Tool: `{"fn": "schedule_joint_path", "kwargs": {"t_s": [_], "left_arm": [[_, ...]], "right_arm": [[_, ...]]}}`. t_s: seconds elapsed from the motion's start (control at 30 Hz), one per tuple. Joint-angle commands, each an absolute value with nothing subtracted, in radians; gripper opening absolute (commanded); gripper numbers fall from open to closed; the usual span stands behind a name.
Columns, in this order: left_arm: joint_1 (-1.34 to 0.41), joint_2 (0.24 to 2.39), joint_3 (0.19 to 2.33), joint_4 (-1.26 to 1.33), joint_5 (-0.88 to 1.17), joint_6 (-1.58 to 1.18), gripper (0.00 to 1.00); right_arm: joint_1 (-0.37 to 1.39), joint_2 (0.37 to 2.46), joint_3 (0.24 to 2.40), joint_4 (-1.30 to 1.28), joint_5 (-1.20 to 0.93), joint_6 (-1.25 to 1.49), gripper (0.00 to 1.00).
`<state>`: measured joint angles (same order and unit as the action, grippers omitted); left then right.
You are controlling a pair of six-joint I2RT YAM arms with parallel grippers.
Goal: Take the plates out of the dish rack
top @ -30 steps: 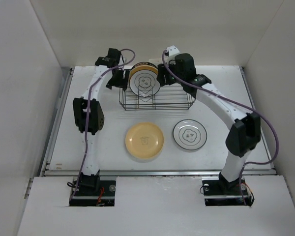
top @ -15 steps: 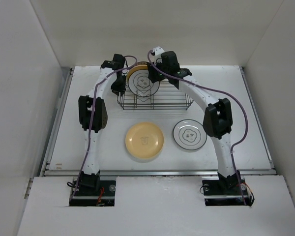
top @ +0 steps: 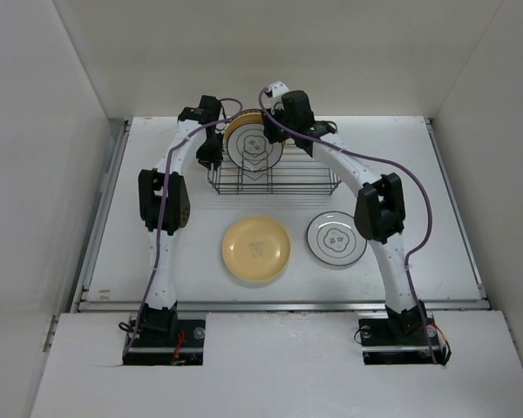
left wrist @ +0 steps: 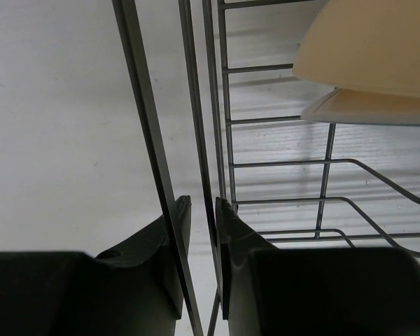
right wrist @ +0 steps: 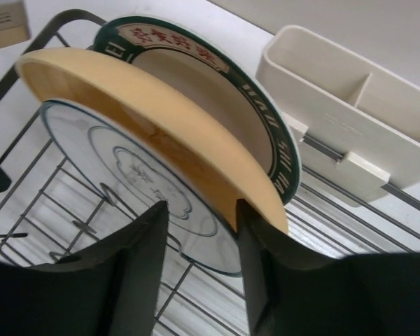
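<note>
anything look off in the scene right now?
Left gripper is shut on the dish rack's wire rim, not on any of the plates. That is probably to brace the rack, but it stands out. Nothing looks spilled or broken.

Bright, even, diffuse light; faint striped shadows of the rack [left wrist: 224, 140] wires on the table [left wrist: 70, 105]. Wrist views' near foreground dark, slightly soft.

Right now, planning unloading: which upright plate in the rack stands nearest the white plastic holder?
The cream plate with lettered dark-green rim, behind the yellow-orange plate and white plate.
</note>
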<state>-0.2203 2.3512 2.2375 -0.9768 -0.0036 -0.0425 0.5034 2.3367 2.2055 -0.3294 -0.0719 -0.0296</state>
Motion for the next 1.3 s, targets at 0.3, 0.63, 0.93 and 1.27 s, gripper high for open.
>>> {"fn": "schedule_joint_path", "kwargs": {"t_s": [0.3, 0.63, 0.93, 1.27], "left_arm": [[-0.204, 2.327, 2.212, -1.075, 0.05, -0.04, 0.0], [-0.186, 2.309, 2.212, -1.085, 0.071, -0.107, 0.0], [-0.186, 2.281, 2.178, -1.085, 0.092, -0.117, 0.0], [-0.186, 2.198, 2.095, -1.063, 0.11, -0.15, 0.0]], "right_arm": [[0.526, 2.211, 2.116, -0.281, -0.077, -0.07, 0.0], [0.581, 1.939, 1.896, -0.131, 0.112, -0.115, 0.0], [0.581, 1.781, 1.792, -0.14, 0.175, -0.01, 0.0], [0.379, 1.404, 1.373, -0.34, -0.011, 0.565, 0.0]]}}
